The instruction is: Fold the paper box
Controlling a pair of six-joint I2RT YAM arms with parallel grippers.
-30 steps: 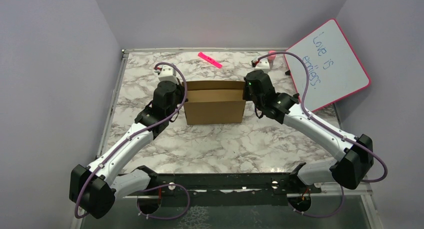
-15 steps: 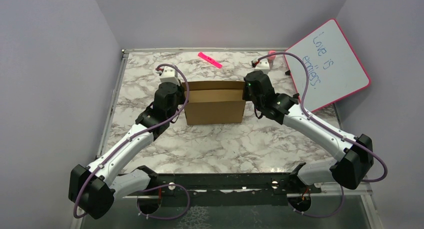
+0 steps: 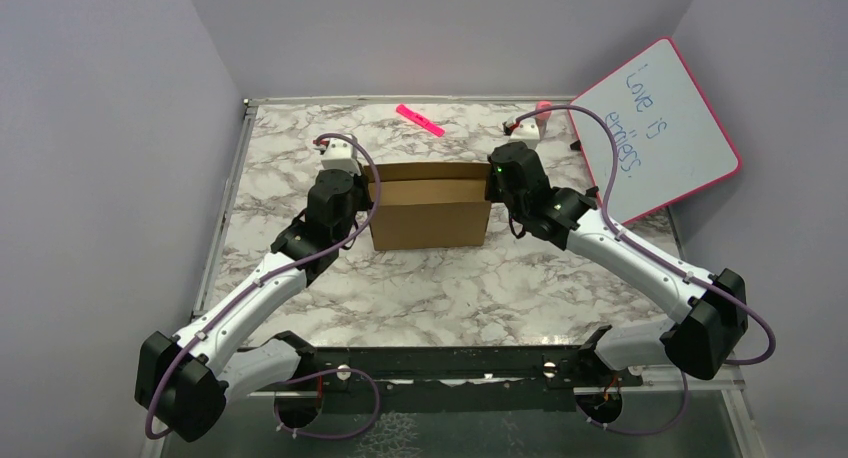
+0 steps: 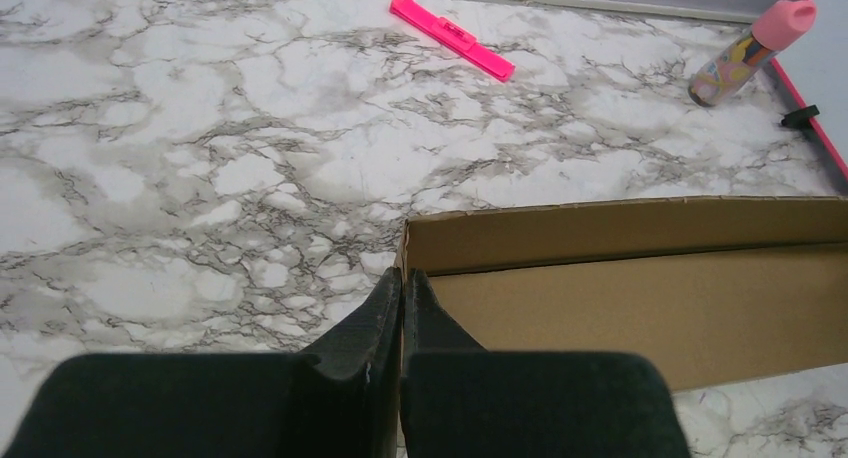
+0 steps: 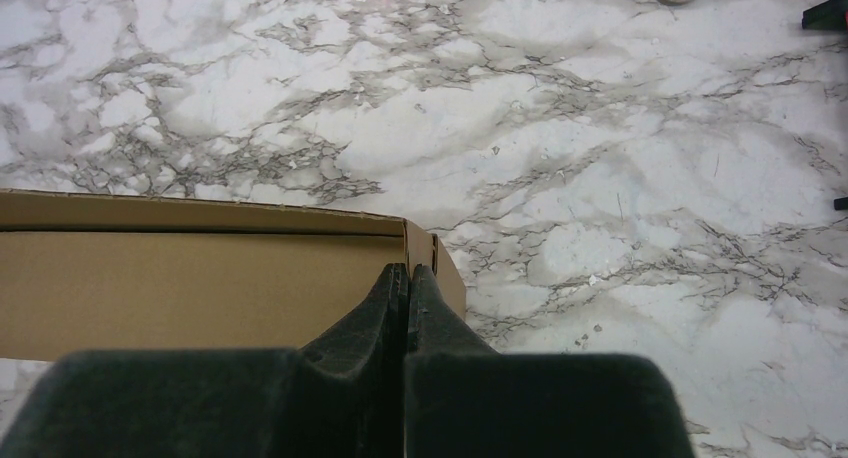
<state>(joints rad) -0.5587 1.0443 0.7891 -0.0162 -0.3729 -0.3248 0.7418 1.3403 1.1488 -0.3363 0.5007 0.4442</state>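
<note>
Starting at the near edge of the table (image 3: 450, 288): only the arm bases are parked there, and both arms are stretched out toward the middle. The paper box (image 3: 430, 218) is sat around the middle of the table, a bit toward the far edge. It's stood up as a shallow open tray with its long walls running left to right.

The left gripper (image 4: 402, 281) is set right at the box's left end wall, fingers squeezed together. The right gripper (image 5: 408, 273) is mirrored at the right end wall, fingers also pressed tight. Whether a thin bit of cardboard is nipped between either pair can't be told from the wrist views, tbh. The ends are probably braced like this so the side walls are held upright and the box isn't slid around while the rest gets folded.

Further back, a pink strip (image 3: 420, 120) is lying near the far edge. A pink-capped bottle (image 4: 745, 63) and a whiteboard (image 3: 655, 128) are tucked by the far right corner, well out of the way.
</note>
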